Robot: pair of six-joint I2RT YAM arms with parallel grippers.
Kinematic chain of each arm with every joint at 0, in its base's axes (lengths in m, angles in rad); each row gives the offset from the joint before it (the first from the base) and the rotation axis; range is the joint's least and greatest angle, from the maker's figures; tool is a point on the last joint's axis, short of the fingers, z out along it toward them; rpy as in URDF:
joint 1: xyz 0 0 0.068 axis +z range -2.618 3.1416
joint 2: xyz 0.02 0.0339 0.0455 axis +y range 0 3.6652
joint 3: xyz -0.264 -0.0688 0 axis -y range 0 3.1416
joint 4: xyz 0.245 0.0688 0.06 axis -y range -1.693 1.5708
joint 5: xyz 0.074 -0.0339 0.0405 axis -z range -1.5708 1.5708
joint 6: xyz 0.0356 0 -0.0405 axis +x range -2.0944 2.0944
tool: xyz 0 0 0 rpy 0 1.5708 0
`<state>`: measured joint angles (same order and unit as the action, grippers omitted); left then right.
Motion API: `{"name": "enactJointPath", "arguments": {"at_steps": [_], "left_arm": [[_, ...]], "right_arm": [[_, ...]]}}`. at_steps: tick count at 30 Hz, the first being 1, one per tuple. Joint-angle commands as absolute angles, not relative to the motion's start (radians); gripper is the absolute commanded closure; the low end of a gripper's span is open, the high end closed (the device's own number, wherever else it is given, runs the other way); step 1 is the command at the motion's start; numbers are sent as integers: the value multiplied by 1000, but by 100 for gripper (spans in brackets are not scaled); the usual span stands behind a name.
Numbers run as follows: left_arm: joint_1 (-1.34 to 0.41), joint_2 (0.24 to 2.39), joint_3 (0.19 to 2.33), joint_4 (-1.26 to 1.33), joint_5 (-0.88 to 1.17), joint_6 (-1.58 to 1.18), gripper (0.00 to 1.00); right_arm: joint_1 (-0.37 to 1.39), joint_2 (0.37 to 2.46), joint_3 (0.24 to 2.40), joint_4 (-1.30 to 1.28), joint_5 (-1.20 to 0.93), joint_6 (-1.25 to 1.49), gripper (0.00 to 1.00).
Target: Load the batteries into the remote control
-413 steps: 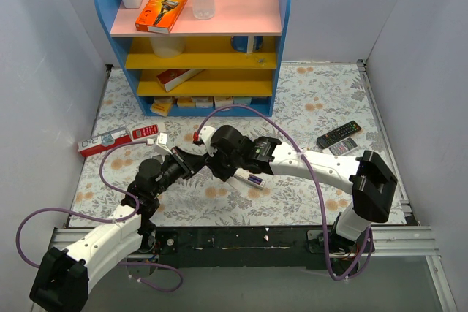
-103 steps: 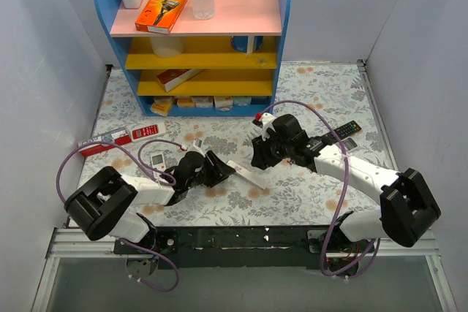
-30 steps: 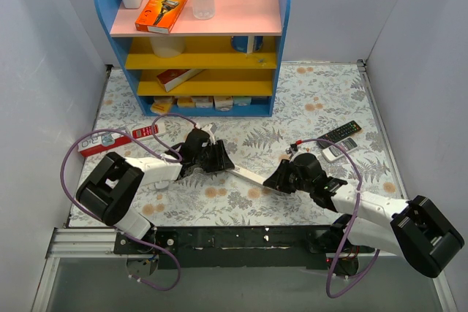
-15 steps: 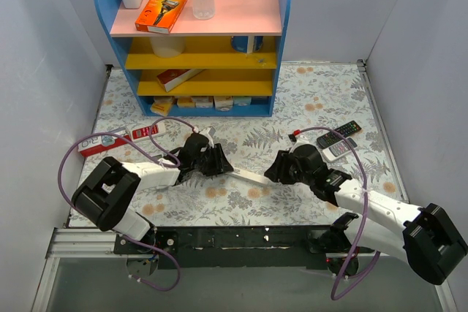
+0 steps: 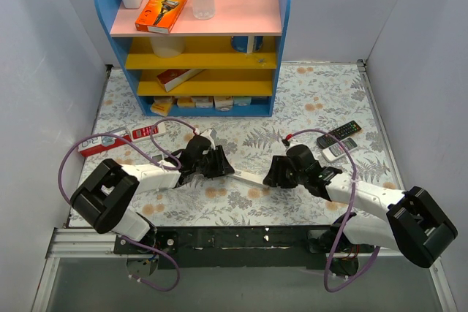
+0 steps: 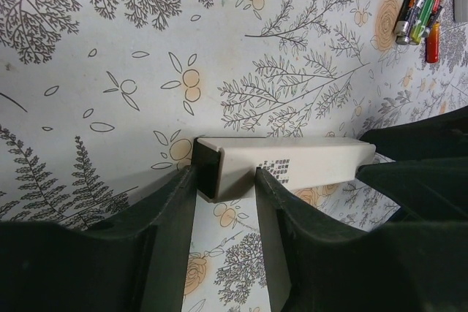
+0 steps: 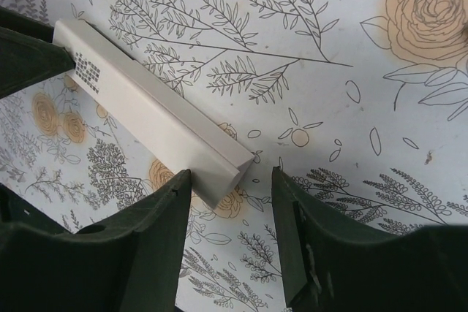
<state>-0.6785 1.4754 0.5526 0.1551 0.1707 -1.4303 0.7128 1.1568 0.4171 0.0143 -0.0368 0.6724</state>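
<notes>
The remote control [image 5: 247, 176] is a slim white bar lying level just over the floral mat, its plain back up. My left gripper [image 5: 216, 163] is shut on its left end; in the left wrist view both fingers [image 6: 179, 202] press the sides of the remote control [image 6: 292, 164]. My right gripper [image 5: 273, 174] is open at the other end. In the right wrist view the remote control [image 7: 153, 111] touches the left finger [image 7: 164, 213], with a gap to the other one. The batteries [image 6: 418, 6] lie in a loose heap on the mat beyond it.
A black remote [image 5: 338, 134] and a pale one [image 5: 341, 148] lie behind my right arm. A red-and-white box [image 5: 102, 142] and a red remote [image 5: 146, 131] lie at the left. The blue shelf unit [image 5: 197, 42] stands at the back.
My right gripper has opened and let go of the remote's right end, and that arm has moved down and to the right. The left gripper keeps its hold and has moved down.
</notes>
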Motion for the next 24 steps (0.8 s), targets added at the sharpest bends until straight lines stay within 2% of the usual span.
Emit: {"name": "enactJointPath", "arguments": {"at_steps": [1,9,12,17,24], "left_arm": [[-687,1433,541,104,143,-1430,64],[-690,1417,532,107,150,-1447,64],[-689,1424,529,109,158,-1450,65],[-692,1422,515,121,164,-1462,73],[-693,1427,500,121,167,-1466,76]], "right_arm": [[712,1181,408,-24,-18,640,45],[713,1233,410,-38,-49,615,52],[715,1241,420,-63,-41,612,59],[718,1235,423,-100,-17,601,61],[716,1221,488,-202,89,558,60]]}}
